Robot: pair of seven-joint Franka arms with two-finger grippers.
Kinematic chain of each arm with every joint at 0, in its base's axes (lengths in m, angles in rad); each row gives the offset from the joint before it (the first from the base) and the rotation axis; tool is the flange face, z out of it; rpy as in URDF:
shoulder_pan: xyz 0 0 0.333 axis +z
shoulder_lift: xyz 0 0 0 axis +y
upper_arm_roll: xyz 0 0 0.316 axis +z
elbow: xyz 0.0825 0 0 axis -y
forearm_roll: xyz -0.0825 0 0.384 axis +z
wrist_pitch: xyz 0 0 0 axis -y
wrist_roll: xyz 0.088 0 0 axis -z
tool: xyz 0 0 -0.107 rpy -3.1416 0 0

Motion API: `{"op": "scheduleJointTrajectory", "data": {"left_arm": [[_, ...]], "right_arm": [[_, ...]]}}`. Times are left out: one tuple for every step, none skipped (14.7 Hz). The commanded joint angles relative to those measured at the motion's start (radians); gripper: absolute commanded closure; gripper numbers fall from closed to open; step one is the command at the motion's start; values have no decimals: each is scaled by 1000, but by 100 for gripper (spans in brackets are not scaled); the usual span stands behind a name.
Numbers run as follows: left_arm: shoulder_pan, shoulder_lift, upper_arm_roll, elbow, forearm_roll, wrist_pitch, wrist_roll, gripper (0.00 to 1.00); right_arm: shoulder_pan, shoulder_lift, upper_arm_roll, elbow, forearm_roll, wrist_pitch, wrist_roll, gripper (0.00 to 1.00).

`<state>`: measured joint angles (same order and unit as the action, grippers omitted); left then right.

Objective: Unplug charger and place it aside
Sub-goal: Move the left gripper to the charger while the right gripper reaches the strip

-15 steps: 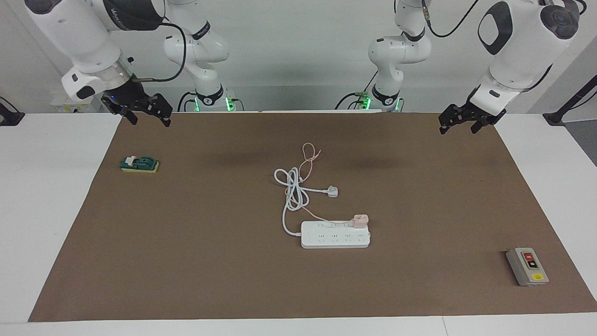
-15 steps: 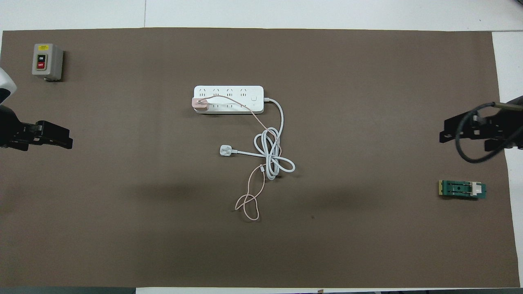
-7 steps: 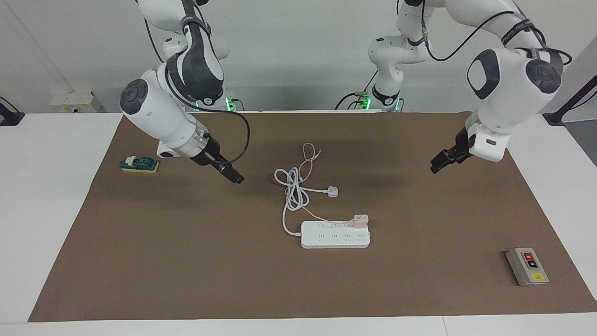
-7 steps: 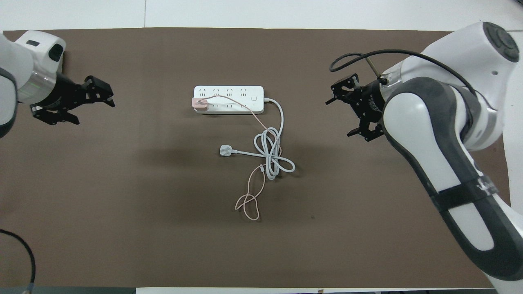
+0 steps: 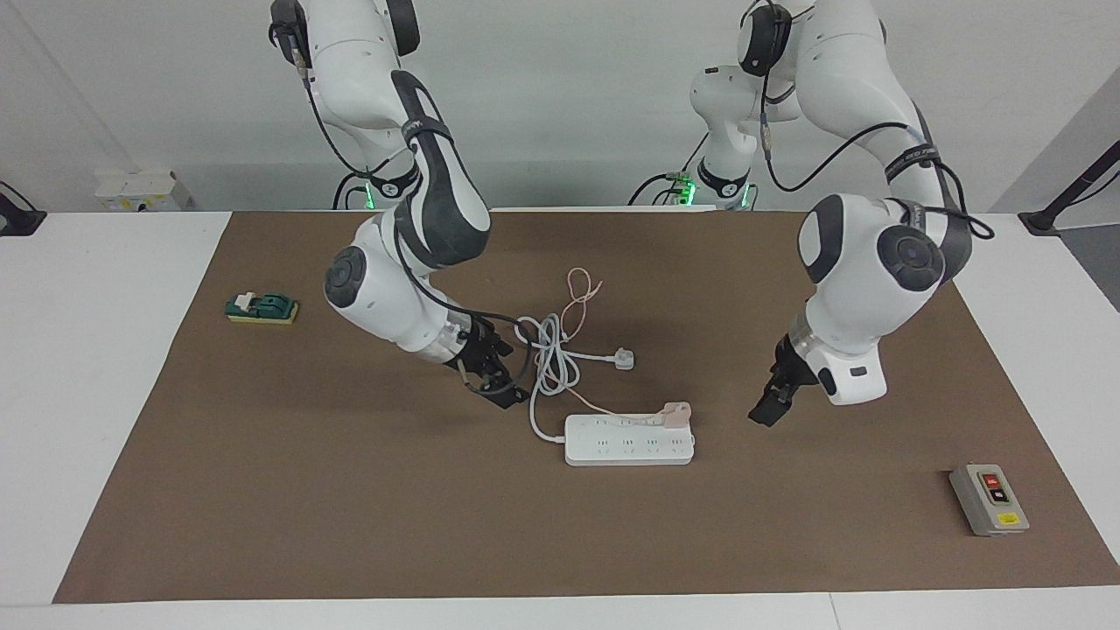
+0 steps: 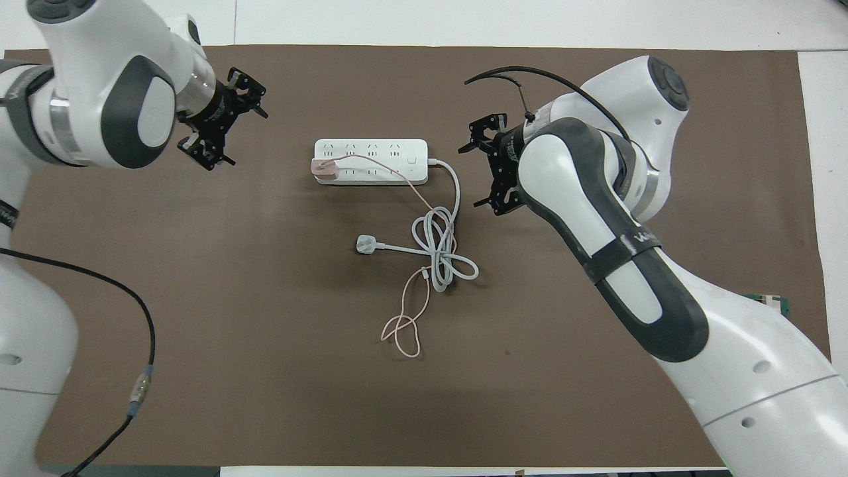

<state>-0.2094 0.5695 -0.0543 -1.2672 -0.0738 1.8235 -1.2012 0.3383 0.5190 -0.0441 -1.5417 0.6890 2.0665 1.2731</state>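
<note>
The charger (image 5: pixel 676 411), a small pale-pink cube, sits plugged into one end of the white power strip (image 5: pixel 628 448) at mid-table. In the overhead view the charger (image 6: pixel 324 169) shows at the strip's (image 6: pixel 371 154) end toward the left arm. Its thin pink cable (image 6: pixel 404 331) runs toward the robots and ends in a loop. My left gripper (image 6: pixel 248 138) hangs open over the mat beside the charger end, touching nothing; from the facing view this left gripper (image 5: pixel 763 413) is low. My right gripper (image 6: pixel 469 177) is open and empty beside the strip's cord end, and shows as the right gripper (image 5: pixel 514 376) close to the white cord.
A white three-pin plug (image 5: pixel 623 359) and its coiled thick cord (image 5: pixel 551 350) lie on the brown mat, nearer to the robots than the strip. A grey switch box (image 5: pixel 989 499) stands toward the left arm's end. A green block (image 5: pixel 262 307) lies toward the right arm's end.
Both arms have swung in from the table's ends and come down, one gripper at each end of the power strip. The charger, strip and cables have not moved.
</note>
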Motion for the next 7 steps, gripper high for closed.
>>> {"op": "scheduleJointTrajectory", "data": {"left_arm": [[-42,81,25,71,-1,40,-226,0],[-53,76,27,37,0,74,-298,0],[-62,69,30,-10,2,112,-360,0],[-70,58,30,-44,8,158,-410,0],[-80,46,30,-79,20,189,-463,0],[-88,27,30,-134,22,224,-513,0],[-105,-2,30,-211,22,274,-541,0]], "right_arm": [[2,117,0,133,81,7,74,0],[4,137,0,153,95,4,89,0],[7,166,0,172,115,6,115,0],[10,208,1,211,122,7,132,0],[25,242,1,247,126,6,144,0],[33,271,1,277,127,6,156,0],[36,304,1,313,136,9,169,0]]}}
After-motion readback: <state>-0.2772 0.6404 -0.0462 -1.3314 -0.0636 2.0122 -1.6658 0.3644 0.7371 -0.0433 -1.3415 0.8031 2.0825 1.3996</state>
